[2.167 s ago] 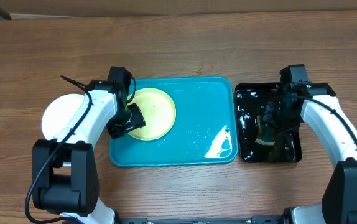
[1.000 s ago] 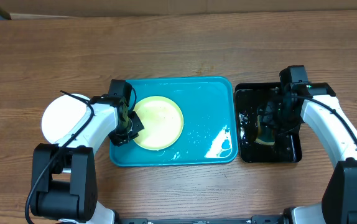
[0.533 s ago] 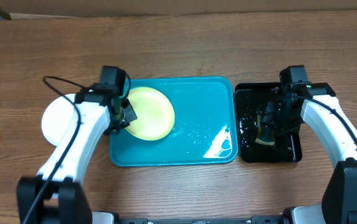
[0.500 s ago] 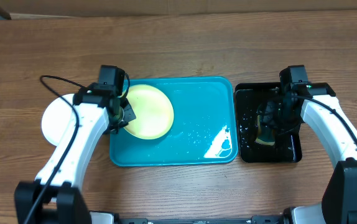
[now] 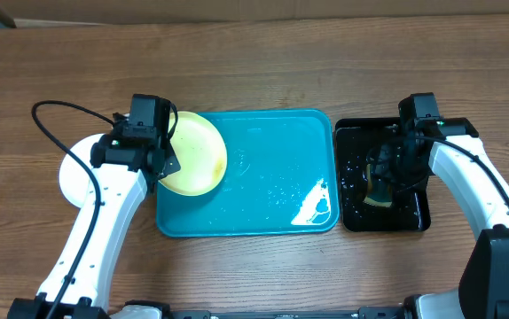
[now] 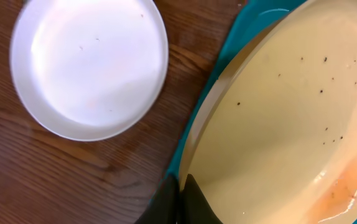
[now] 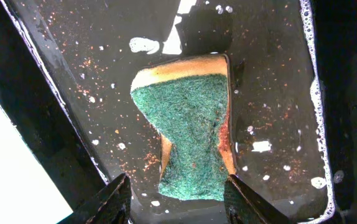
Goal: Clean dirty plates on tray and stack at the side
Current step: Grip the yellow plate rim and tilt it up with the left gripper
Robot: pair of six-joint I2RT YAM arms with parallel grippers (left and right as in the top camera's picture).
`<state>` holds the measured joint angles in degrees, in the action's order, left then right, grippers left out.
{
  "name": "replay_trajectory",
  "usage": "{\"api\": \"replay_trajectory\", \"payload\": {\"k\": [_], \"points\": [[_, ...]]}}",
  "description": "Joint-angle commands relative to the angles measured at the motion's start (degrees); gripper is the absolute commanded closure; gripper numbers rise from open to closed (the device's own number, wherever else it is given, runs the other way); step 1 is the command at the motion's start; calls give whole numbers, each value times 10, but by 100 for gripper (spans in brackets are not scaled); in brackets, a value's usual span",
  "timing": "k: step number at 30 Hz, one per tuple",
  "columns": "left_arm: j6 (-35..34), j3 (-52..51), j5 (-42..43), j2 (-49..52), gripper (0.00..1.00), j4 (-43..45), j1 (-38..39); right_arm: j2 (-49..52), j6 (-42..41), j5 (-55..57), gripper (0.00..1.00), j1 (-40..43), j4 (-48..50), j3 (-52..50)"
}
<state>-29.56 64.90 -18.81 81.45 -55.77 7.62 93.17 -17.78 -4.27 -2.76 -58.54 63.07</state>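
A pale yellow-green dirty plate (image 5: 198,152) hangs tilted over the left edge of the teal tray (image 5: 272,190). My left gripper (image 5: 168,165) is shut on its rim. In the left wrist view the fingertips (image 6: 180,205) pinch the plate's edge (image 6: 290,112), which carries dark specks and an orange-brown smear at the lower right. A white plate (image 5: 74,168) lies on the wood left of the tray, also seen from the left wrist (image 6: 89,66). My right gripper (image 5: 386,177) hovers open over the black tray, its fingers (image 7: 115,200) straddling the near end of the sponge (image 7: 194,124).
The black tray (image 5: 414,217) right of the teal one holds dark soapy water with foam and the green-topped sponge (image 5: 379,188). Water shines on the teal tray's right half. A black cable (image 5: 55,111) loops off the left arm. Wooden table (image 5: 254,62) all round.
My left gripper has carried the yellow-green plate leftward from the tray's left part to over its left edge, nearer the white plate. The right arm has stayed still.
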Motion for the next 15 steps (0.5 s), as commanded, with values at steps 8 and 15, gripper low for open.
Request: {"api": "replay_trajectory", "payload": {"k": [8, 15], "points": [[83, 21, -280, -12, 96, 4, 159, -12, 1, -3, 50, -2, 1, 15], [127, 20, -387, -1, 96, 23, 254, -12, 1, -4, 49, -2, 0, 15]]}}
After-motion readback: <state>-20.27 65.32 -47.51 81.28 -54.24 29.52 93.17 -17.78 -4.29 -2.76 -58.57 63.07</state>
